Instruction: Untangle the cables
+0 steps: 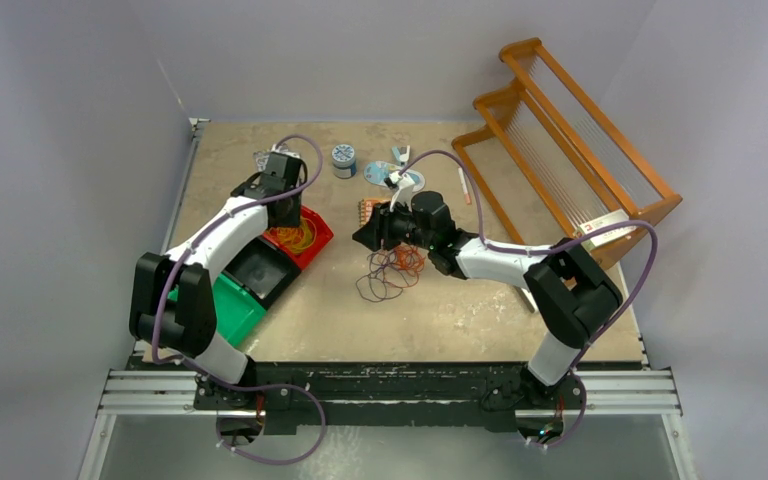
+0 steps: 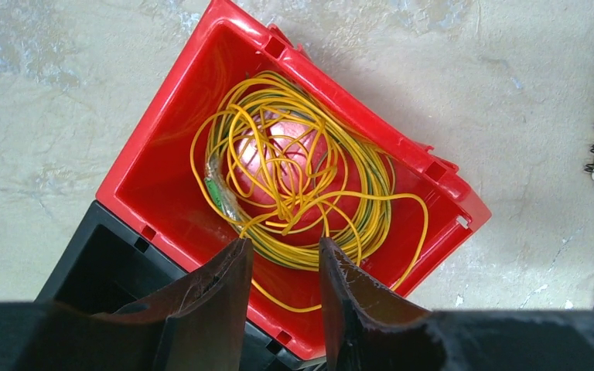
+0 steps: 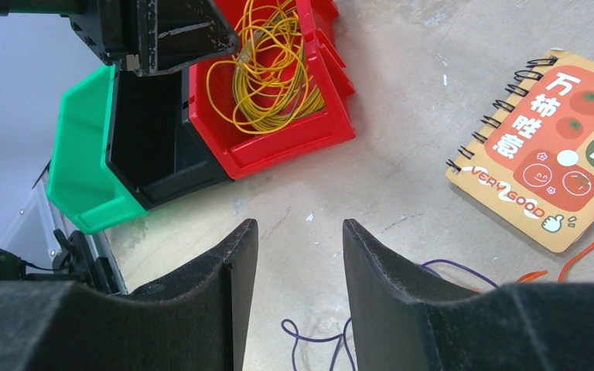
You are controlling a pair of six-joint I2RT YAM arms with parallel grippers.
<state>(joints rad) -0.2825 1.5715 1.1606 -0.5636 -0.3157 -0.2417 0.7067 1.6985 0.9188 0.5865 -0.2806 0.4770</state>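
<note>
A yellow cable bundle (image 2: 302,174) lies coiled in the red bin (image 2: 162,162); it also shows in the top view (image 1: 295,236) and the right wrist view (image 3: 267,69). My left gripper (image 2: 284,251) hangs open and empty just above that bin's near edge. An orange and purple cable tangle (image 1: 392,270) lies on the table at centre. My right gripper (image 1: 372,236) is open and empty above the tangle's far edge. In the right wrist view (image 3: 299,228) only purple loops (image 3: 332,336) and a bit of orange cable (image 3: 580,251) show beside the fingers.
A black bin (image 1: 260,270) and a green bin (image 1: 228,308) sit next to the red bin. A spiral notebook (image 3: 553,154) lies behind the tangle. A wooden rack (image 1: 560,140) stands at the right. A small tin (image 1: 343,159) and small items lie at the back.
</note>
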